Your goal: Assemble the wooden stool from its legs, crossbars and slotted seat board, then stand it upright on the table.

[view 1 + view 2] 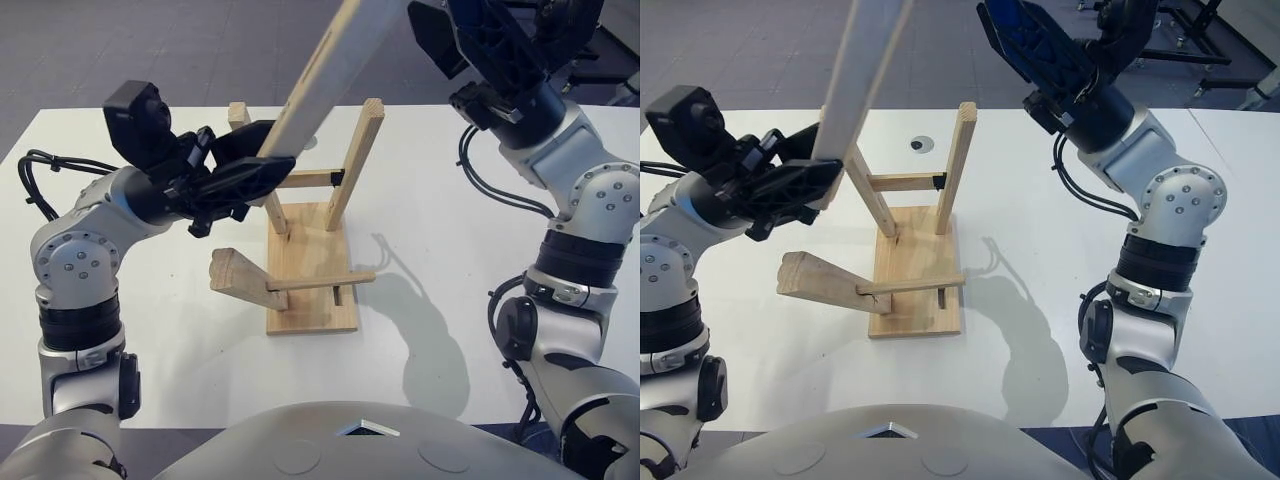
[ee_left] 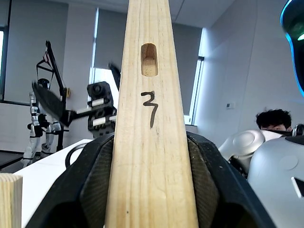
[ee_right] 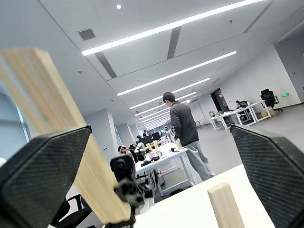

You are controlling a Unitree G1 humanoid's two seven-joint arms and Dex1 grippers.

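Wooden stool (image 1: 305, 245) half-built, seat board flat.
Left gripper (image 1: 262, 160) pinches a loose leg (image 1: 330, 65); right gripper (image 3: 156, 156) is spread wide.

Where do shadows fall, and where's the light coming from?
Left eye view: soft shadows lie on the table right of the seat board; right wrist view: ceiling light strips glow overhead; left wrist view: bright windows backlight the held leg.

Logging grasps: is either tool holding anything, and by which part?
The left tool clamps the loose wooden leg near its lower end; the right tool is open, gripping nothing.
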